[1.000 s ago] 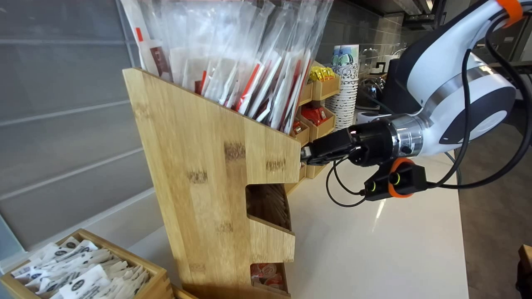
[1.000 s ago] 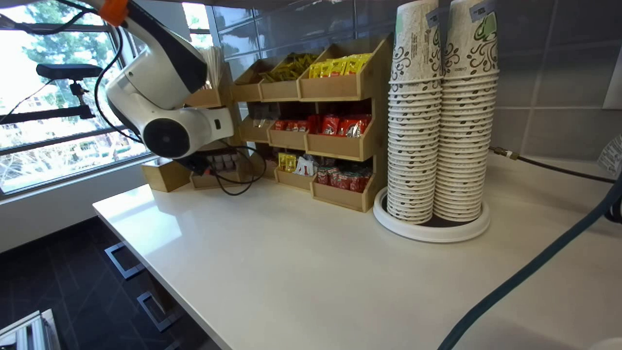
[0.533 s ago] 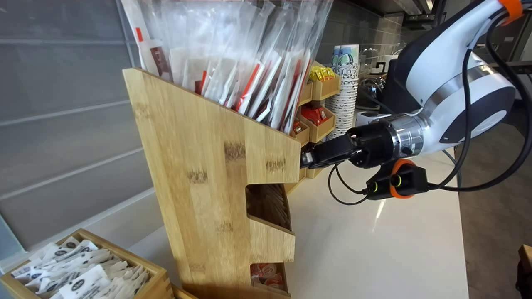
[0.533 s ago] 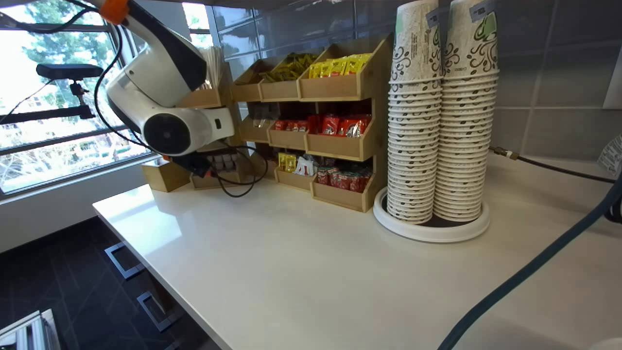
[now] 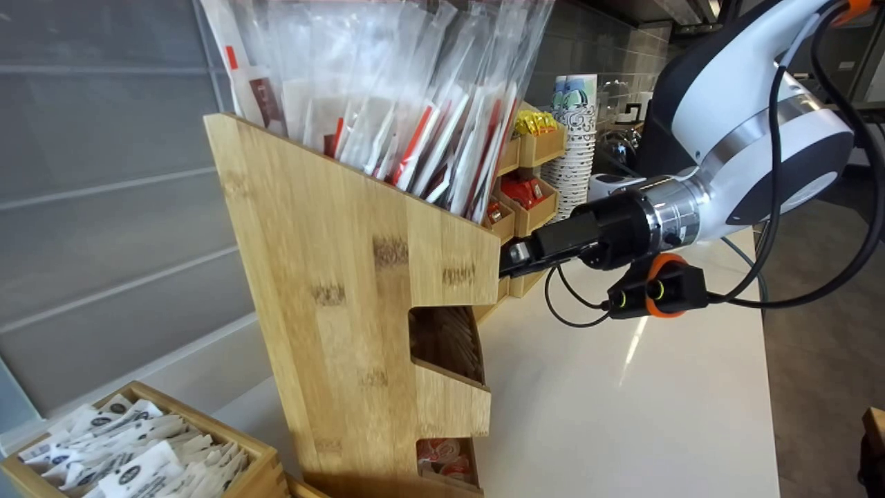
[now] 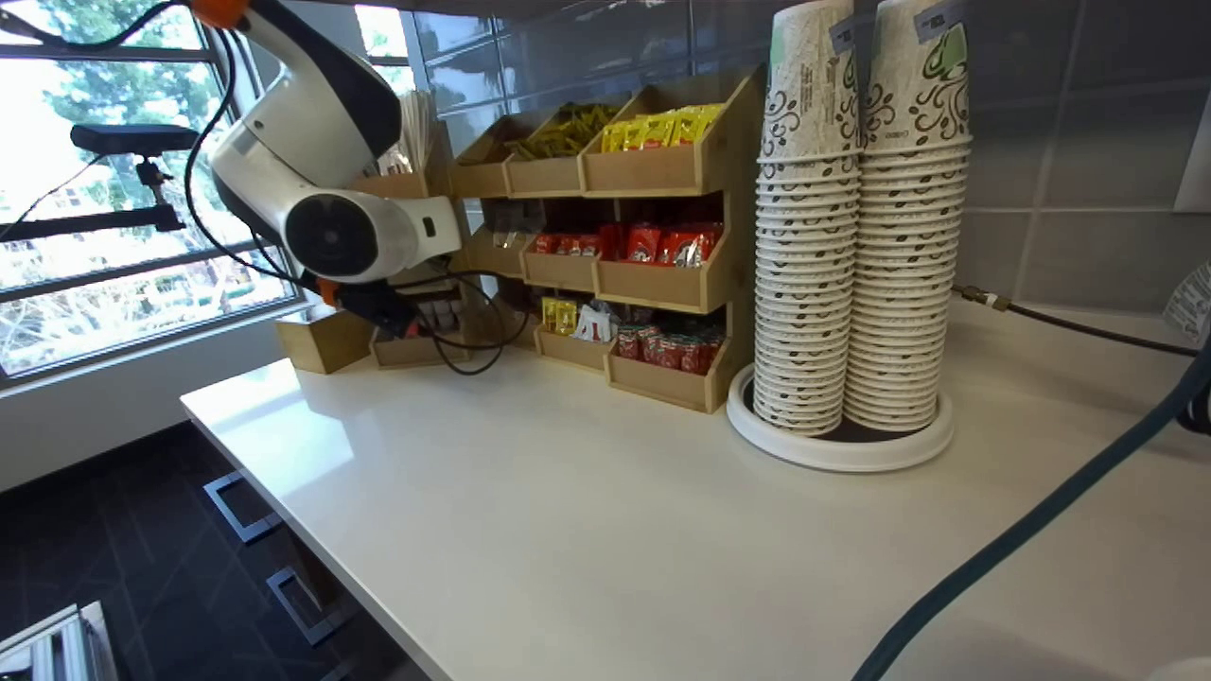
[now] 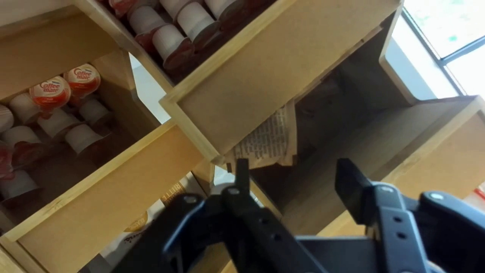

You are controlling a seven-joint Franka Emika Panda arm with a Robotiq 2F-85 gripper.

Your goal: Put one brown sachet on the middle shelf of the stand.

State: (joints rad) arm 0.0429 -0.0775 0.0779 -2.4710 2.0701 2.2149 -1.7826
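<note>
Wrist [image 5: 674,211] has risen and tilted more steeply since the earlier frame; gripper [image 7: 293,170] is spread wide, with nothing clamped; brown sachet [image 7: 267,138] sits in the middle shelf [image 7: 242,87], toward one end, partly behind the front panel [image 7: 303,41], which apparently retains it; release is judged complete. Arm [image 5: 750,152] reaches in from the front of the stand [image 5: 332,290], fingers [image 5: 550,243] slanting downward, probably to pass beneath the top tier [image 5: 456,256]; finger contact cannot be told; next, withdraw without dragging it.
</note>
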